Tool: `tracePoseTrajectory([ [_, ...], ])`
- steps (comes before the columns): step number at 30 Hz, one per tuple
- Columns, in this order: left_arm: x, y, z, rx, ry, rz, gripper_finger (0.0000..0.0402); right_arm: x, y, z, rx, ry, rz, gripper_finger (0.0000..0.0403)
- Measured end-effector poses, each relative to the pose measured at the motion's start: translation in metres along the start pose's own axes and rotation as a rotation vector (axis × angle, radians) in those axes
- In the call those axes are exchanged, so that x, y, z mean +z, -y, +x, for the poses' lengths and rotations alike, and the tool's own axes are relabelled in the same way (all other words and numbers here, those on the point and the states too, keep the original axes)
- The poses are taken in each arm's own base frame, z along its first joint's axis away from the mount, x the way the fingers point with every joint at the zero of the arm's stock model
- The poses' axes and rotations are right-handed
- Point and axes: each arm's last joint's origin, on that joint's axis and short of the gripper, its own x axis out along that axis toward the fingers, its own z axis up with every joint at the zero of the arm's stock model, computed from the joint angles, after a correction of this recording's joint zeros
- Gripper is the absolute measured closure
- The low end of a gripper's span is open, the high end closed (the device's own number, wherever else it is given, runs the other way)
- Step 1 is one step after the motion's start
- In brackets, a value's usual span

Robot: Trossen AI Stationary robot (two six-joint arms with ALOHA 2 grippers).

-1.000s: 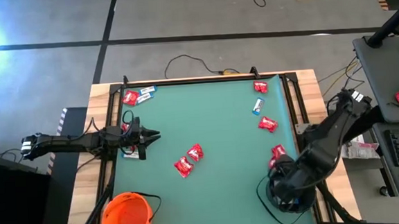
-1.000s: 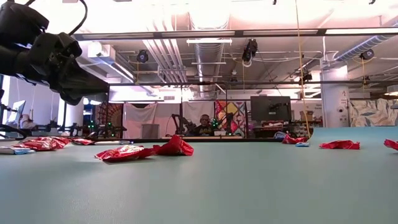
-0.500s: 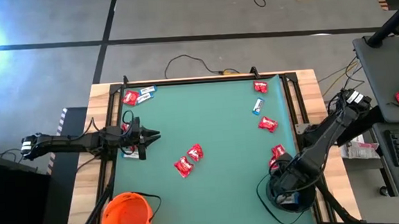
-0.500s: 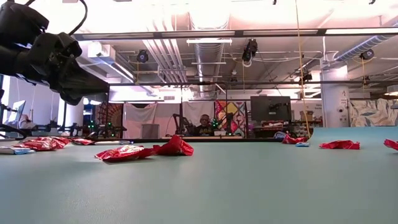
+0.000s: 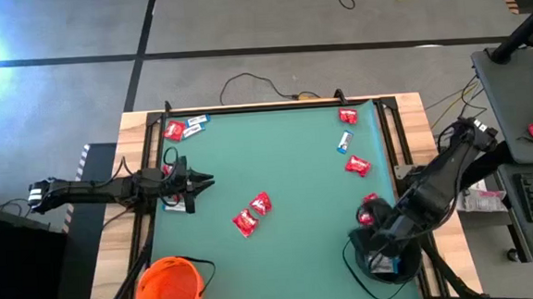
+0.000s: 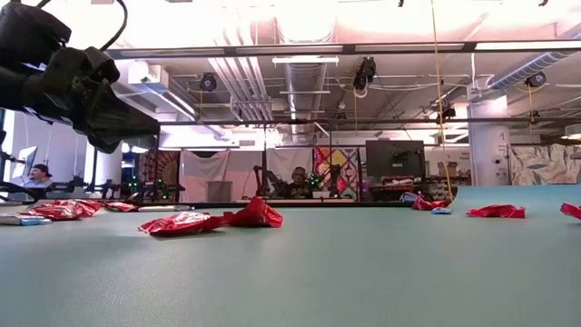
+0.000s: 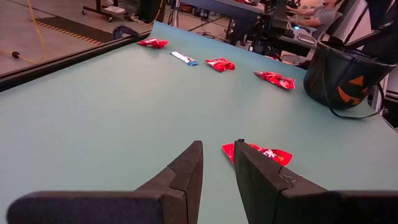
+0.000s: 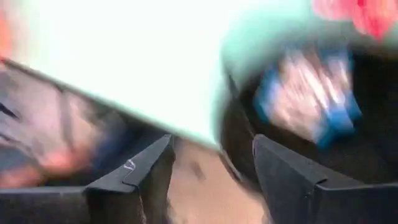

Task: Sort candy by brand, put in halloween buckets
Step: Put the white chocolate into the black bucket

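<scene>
- Right hand (image 5: 381, 254), fingers apart and holding nothing, is hovering over the round black plastic bucket (image 5: 359, 260) at lower right, blue-and-white wrapped candy (image 8: 309, 98) lying inside.
- Left hand (image 5: 208, 181), fingers nearly together and holding nothing, is waiting at centre left.
- Shiny red wrapped candies (image 5: 253, 213) are lying on the green counter (image 5: 286, 167); the round orange plastic bucket (image 5: 168, 288) is sitting lower left.

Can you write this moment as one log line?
right gripper: open over black bucket | blue-and-white candy: in bucket | left gripper: idle, left table edge

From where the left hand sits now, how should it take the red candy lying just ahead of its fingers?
Come straight down on the red candy from above, left hand opened wider, and pinch across its narrow width. It lies flat on the table, so a level approach would probably just push it.
</scene>
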Motion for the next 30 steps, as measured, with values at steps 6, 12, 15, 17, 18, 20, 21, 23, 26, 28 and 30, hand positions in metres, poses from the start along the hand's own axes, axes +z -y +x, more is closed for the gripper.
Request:
tracePoseTrajectory([
  [6, 0.000, 0.000, 0.000, 0.000, 0.000, 0.000, 0.0326, 0.041, -0.009, -0.009, 0.085, 0.383, 0.158, 0.0217],
  [12, 0.000, 0.000, 0.000, 0.000, 0.000, 0.000, 0.0326, 0.112, 0.005, 0.018, -0.153, 0.509, 0.288, 0.0229],
  [15, 0.000, 0.000, 0.000, 0.000, -0.001, 0.001, 0.0326, 0.153, 0.014, 0.038, -0.213, 0.548, 0.336, 0.0214],
  [17, 0.000, 0.000, 0.000, 0.000, -0.001, 0.001, 0.0326, 0.183, 0.021, 0.054, -0.210, 0.570, 0.369, 0.0198],
  [18, 0.000, 0.000, 0.000, 0.000, -0.001, 0.000, 0.0326, 0.197, 0.026, 0.062, -0.200, 0.583, 0.389, 0.0189],
  [20, 0.000, 0.000, 0.000, 0.000, -0.001, 0.000, 0.0326, 0.224, 0.038, 0.075, -0.180, 0.628, 0.443, 0.0170],
  [21, 0.000, 0.000, 0.000, 0.000, -0.001, 0.000, 0.0326, 0.236, 0.045, 0.081, -0.175, 0.665, 0.477, 0.0161],
  [23, 0.000, 0.000, 0.000, 0.001, -0.001, 0.000, 0.0326, 0.256, 0.061, 0.089, -0.195, 0.760, 0.555, 0.0145],
  [26, 0.000, 0.000, 0.000, 0.000, 0.000, 0.000, 0.0326, 0.275, 0.078, 0.097, -0.217, 0.884, 0.629, 0.0128],
  [28, 0.000, 0.000, 0.000, 0.000, 0.000, 0.000, 0.0326, 0.285, 0.087, 0.101, -0.237, 0.917, 0.661, 0.0124],
  [30, 0.000, 0.000, 0.000, 0.000, -0.001, 0.000, 0.0326, 0.294, 0.095, 0.105, -0.267, 0.922, 0.665, 0.0125],
])
